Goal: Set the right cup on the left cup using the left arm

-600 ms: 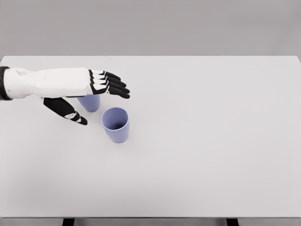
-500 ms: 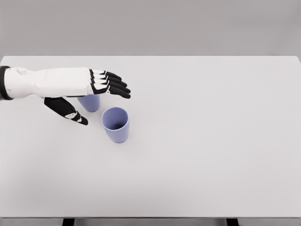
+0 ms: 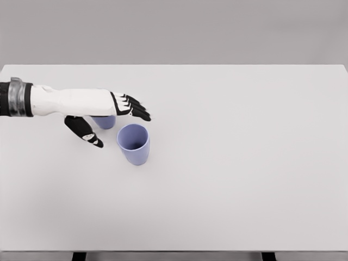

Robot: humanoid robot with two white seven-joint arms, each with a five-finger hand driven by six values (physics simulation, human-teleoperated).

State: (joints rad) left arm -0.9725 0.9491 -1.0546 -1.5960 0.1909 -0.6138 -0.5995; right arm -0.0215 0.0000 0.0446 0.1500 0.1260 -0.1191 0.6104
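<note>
- The left robot hand [image 3: 109,111] is seen reaching in from the left edge over the far-left part of the white worktop [image 3: 228,163], fingers [image 3: 137,109] stretched flat and thumb [image 3: 86,131] hanging below, with nothing held.
- The right cup [image 3: 134,144], a lilac tumbler, is pictured upright on the worktop just near and right of the thumb, untouched; its mouth is open to the camera and nothing is seen inside.
- The left cup [image 3: 104,122], of the same colour, is found just beyond and to the left, largely hidden under the palm; its rim and contents cannot be made out.
- The two cups are placed close together but apart.
- The right cup is judged light, stiff and smooth-walled, likely to slide or tip if nudged at the rim; a hold across the side wall, thumb on the near-left and fingers on the far-right, is judged safest.
- The taper towards the base suggests nesting into the left cup is intended.
- The right arm is not in view.
</note>
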